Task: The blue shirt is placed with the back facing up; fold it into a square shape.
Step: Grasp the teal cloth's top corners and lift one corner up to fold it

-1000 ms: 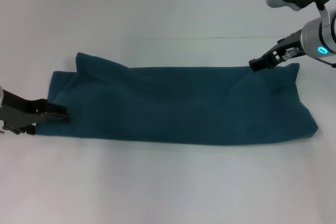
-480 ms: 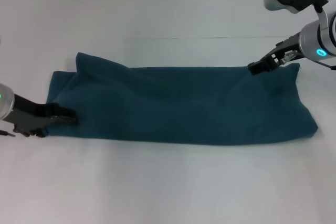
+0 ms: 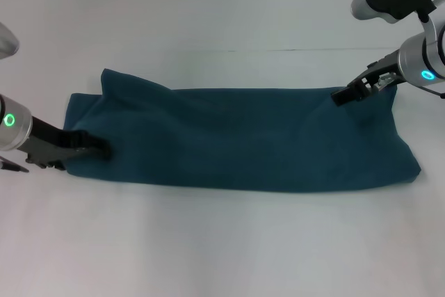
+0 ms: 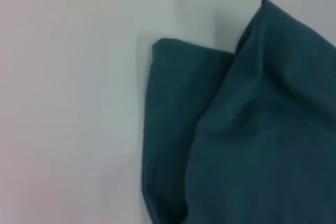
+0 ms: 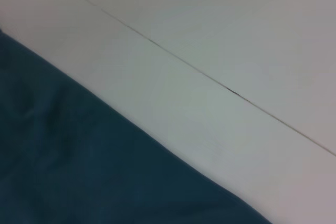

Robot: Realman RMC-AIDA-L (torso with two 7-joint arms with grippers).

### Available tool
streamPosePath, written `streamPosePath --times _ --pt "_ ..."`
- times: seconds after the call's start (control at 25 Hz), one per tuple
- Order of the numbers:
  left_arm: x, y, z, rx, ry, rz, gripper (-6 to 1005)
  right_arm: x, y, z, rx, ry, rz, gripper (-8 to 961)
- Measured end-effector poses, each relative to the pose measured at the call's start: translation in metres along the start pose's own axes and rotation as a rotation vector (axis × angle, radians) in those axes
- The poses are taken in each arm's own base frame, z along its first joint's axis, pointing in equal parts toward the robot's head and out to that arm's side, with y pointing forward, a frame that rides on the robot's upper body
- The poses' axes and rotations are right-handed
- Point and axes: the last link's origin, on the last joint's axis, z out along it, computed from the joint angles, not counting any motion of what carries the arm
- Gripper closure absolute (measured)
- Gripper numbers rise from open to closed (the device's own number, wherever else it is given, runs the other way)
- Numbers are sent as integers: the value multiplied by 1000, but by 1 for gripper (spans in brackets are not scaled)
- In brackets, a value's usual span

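Note:
The blue shirt [image 3: 243, 137] lies on the white table as a long flat band running left to right, plain side up. My left gripper [image 3: 99, 149] is low at the shirt's left end, by its near corner, with its tip over the cloth. My right gripper [image 3: 340, 95] sits at the shirt's far edge near the right end, touching or just above the cloth. The left wrist view shows the layered left corner of the shirt [image 4: 252, 129]. The right wrist view shows the shirt's far edge [image 5: 79, 171] against the table.
The white table [image 3: 222, 241] surrounds the shirt, with bare surface in front and behind. A thin seam line [image 3: 278, 50] crosses the table behind the shirt and also shows in the right wrist view [image 5: 210, 77].
My left gripper has slid further right, over the cloth at the shirt's near left corner. My right gripper has shifted slightly right along the far edge. The shirt's near left corner has been drawn in to the right; the rest has not moved.

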Motion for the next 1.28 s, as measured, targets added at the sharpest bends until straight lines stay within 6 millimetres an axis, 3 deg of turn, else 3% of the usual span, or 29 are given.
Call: streamPosePath --times 0.28,0.72,0.92,1.16,1.28 --pt "3 5 2 13 39 67 158 2 1 0 -6 8 1 22" --pt "5 8 1 20 43 152 379 3 -2 -1 -3 12 22 22" --pt "3 10 2 7 49 179 587 4 -3 -3 -6 -3 42 25" --pt "6 25 -8 -84 96 238 825 5 -10 -11 -39 -116 118 29" --pt "12 33 -17 -115 118 263 842 14 -14 -12 -56 -206 170 66"
